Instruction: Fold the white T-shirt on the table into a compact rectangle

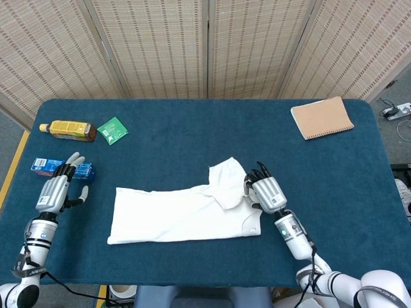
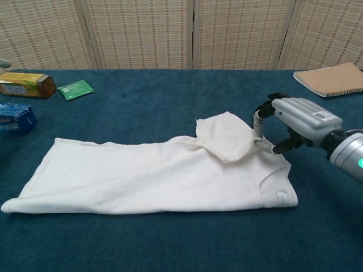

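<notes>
The white T-shirt [image 1: 173, 215] lies folded lengthwise in a long strip on the blue table [image 1: 192, 138], with one sleeve [image 1: 228, 179] turned up at its right end. In the chest view the T-shirt [image 2: 142, 175] spreads across the front and the sleeve [image 2: 224, 136] bulges upward. My right hand [image 1: 266, 191] sits at the sleeve's right edge. Seen from the chest, the right hand [image 2: 295, 122] curls its fingers down and pinches that edge, lifting it slightly. My left hand [image 1: 59, 189] hovers open at the table's left side, apart from the shirt.
A bottle [image 1: 67, 130] and a green packet [image 1: 113, 130] lie at the back left. A blue packet [image 1: 48, 167] sits just beyond my left hand. A brown notebook [image 1: 321, 117] rests at the back right. A woven screen stands behind the table.
</notes>
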Controlling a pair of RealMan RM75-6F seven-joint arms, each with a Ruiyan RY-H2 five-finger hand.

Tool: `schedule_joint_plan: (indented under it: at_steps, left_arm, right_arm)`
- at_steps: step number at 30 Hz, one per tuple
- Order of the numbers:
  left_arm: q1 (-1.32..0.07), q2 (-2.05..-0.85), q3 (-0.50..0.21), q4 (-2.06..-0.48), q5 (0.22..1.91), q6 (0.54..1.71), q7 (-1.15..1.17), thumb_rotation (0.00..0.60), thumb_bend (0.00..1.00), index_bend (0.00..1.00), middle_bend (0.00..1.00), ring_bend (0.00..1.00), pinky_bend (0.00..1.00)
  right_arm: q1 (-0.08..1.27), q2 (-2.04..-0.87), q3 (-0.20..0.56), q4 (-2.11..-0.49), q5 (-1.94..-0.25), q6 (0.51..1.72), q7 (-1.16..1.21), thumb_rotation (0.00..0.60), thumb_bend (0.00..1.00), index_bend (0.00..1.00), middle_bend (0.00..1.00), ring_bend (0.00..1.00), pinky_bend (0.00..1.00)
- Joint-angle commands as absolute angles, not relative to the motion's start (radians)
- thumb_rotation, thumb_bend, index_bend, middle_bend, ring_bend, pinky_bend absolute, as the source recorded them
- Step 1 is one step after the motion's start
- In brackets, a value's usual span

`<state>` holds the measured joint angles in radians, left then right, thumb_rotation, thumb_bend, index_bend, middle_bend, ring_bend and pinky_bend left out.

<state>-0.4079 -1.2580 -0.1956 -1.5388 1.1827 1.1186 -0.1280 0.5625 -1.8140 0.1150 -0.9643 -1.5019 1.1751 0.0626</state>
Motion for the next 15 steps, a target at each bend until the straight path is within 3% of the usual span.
schedule_joint_plan:
  at_steps: [1,6,15]
  left_arm:
    - [-0.406,-1.257,-0.196,-1.542,1.184,1.122,-0.128,0.6,0.48,0.0,0.0,0.0,0.0]
    - [-0.401,-1.251,-0.192,-1.552,1.194,1.132,-0.126,0.6,0.48,0.0,0.0,0.0,0.0]
    - [-0.391,-1.241,-0.185,-1.563,1.211,1.147,-0.124,0.6,0.48,0.0,0.0,0.0,0.0]
  right_arm:
    - [0.582,-1.822,0.157,-0.968,-1.47,1.171,0.051,0.6,0.43,0.66,0.38,0.2,0.0]
    - [0.624,-1.858,0.243,-0.939,-1.382,1.124,0.024,0.6,0.43,0.66,0.38,0.21,0.0]
    - [0.702,-1.939,0.313,-0.811,-1.296,1.052,-0.035,0.6,0.44,0.66,0.38,0.21,0.0]
